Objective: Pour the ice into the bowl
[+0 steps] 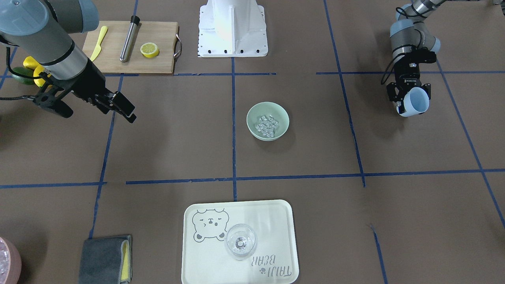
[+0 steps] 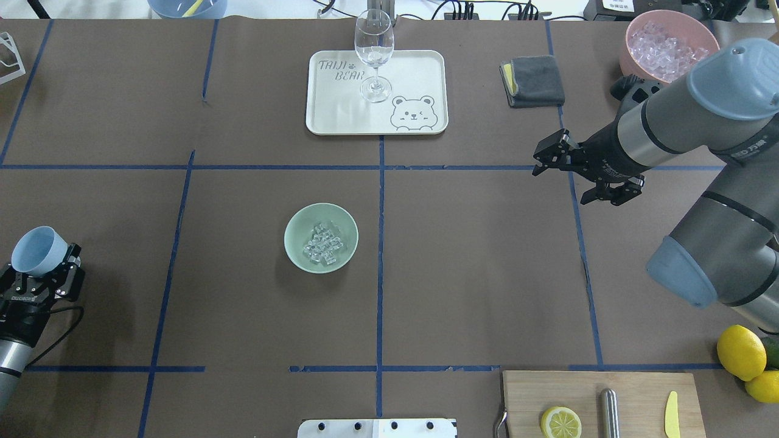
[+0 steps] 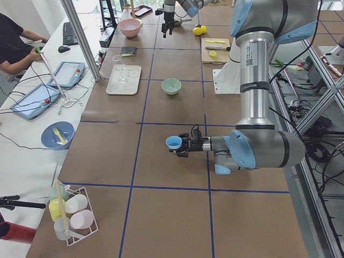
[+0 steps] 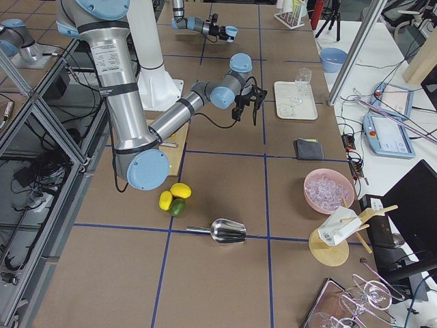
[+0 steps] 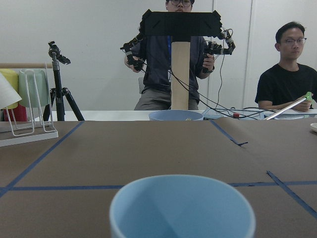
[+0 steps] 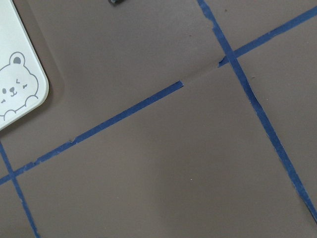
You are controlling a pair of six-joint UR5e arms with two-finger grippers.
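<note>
The pale mint-green bowl (image 2: 294,235) stands near the table's middle and holds a heap of clear ice cubes (image 2: 323,244); bowl (image 1: 253,118) and ice (image 1: 267,125) also show in the front view. My left gripper (image 2: 41,272) is shut on a light blue cup (image 2: 36,250), held upright above the table, far to the left of the bowl. The cup's rim (image 5: 182,198) fills the bottom of the left wrist view, and no ice shows in it. My right gripper (image 2: 551,159) is open and empty, above the table to the right of the bowl.
A cream tray (image 2: 420,73) carries a clear wine glass (image 2: 373,52). A grey cloth (image 2: 534,80) and a pink container of ice (image 2: 666,42) sit at the far right. The cutting board (image 2: 633,389) holds a lemon slice (image 2: 560,422), a metal rod and a yellow knife. Lemons (image 2: 741,351) lie beside it.
</note>
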